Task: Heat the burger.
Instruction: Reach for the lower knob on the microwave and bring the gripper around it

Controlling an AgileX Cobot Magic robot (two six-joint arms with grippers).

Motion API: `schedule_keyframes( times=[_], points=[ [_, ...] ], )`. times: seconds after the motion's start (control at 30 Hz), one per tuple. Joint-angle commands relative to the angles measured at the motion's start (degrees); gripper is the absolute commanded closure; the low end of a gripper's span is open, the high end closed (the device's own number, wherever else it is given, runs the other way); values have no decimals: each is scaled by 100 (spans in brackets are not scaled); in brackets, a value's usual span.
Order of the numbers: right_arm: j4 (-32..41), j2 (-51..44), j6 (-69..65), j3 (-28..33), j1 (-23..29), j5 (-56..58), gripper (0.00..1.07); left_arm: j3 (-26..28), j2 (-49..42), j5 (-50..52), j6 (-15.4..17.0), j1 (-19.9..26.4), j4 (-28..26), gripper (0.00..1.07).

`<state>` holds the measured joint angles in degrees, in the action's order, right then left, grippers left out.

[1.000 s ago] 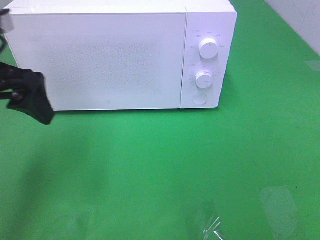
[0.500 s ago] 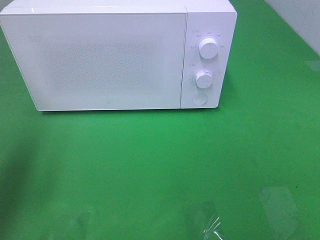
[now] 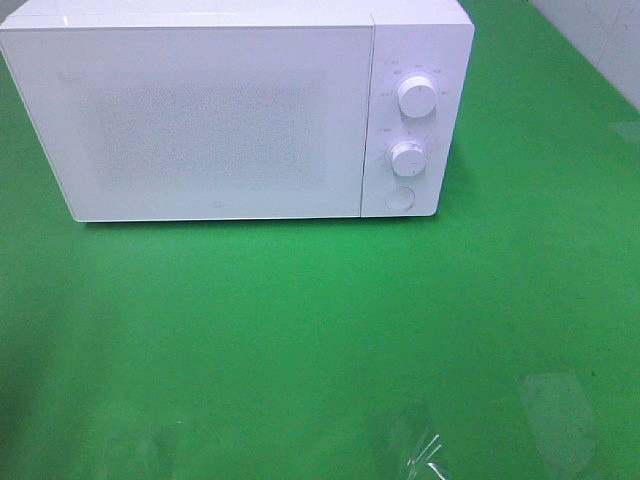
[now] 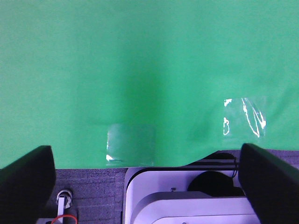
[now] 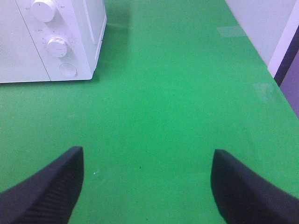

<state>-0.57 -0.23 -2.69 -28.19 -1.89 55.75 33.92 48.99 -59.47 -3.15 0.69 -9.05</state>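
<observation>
The burger is out of view in every frame. A white microwave stands at the back of the green table with its door shut; its right corner with two knobs also shows in the right wrist view. Neither arm appears in the exterior high view. My left gripper is open over bare green cloth near the table's front edge, nothing between its fingers. My right gripper is also open and empty, over the cloth to the right of the microwave.
The microwave panel carries an upper knob, a lower knob and a round button. Clear tape patches lie on the cloth near the front. A white robot base sits below the table edge.
One second ago the left arm's black gripper stood by the microwave's left edge; it has withdrawn out of the exterior view. The microwave has not moved.
</observation>
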Motion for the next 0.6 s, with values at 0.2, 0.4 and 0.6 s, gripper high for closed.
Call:
schedule_keyframes(
  times=[0.2, 0.4, 0.6],
  points=[
    [-17, -155, 40, 11, -23, -97, 32, -298, -1117, 29, 218, 11, 109, 7],
    [-17, -155, 40, 11, -23, -97, 32, -401, -1822, -183, 201, 11, 304, 7],
    [-17, -155, 40, 11, -23, -97, 32, -424, -2355, -189, 178, 11, 332, 7]
  ],
)
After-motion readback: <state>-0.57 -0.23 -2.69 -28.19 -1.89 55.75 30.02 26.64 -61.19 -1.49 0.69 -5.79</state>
